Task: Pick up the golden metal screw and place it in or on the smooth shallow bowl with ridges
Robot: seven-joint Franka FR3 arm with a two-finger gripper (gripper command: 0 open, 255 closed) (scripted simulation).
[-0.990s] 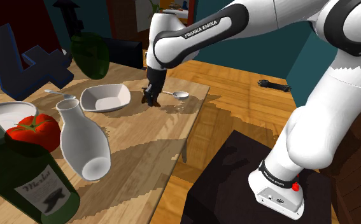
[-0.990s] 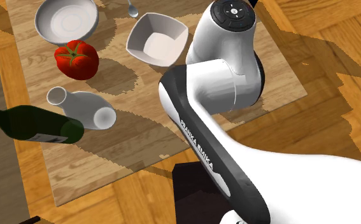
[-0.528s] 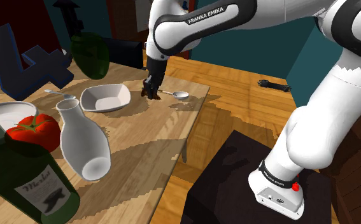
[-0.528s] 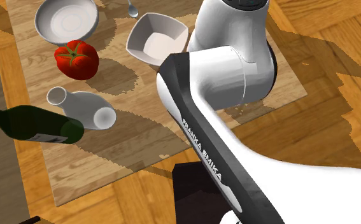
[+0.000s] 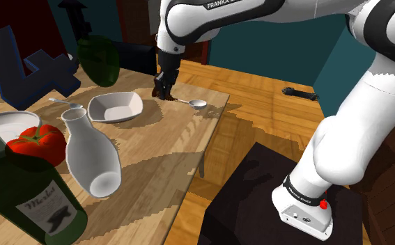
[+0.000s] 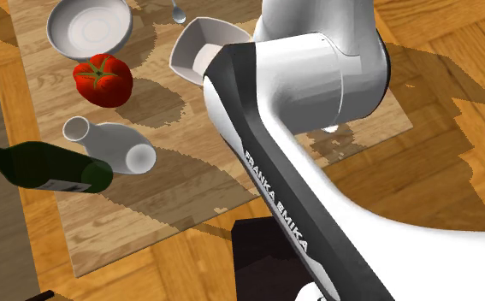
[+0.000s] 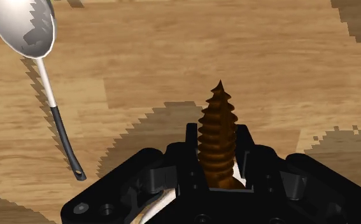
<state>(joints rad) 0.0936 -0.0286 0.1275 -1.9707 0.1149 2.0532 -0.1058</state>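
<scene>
**Q:** State of the end effector?

**A:** The black gripper hangs above the far end of the wooden table. Its fingers are clamped on the brown-gold screw, whose tip points away from the hand, towards the tabletop.

**Q:** Where is the screw relative to the bowl?

**A:** It is clear of the table, in the grip, to one side of a metal spoon. The square white bowl sits near, to the shoulder view's left, apart from the gripper. A round white bowl stands farther off, beside a tomato.
</scene>
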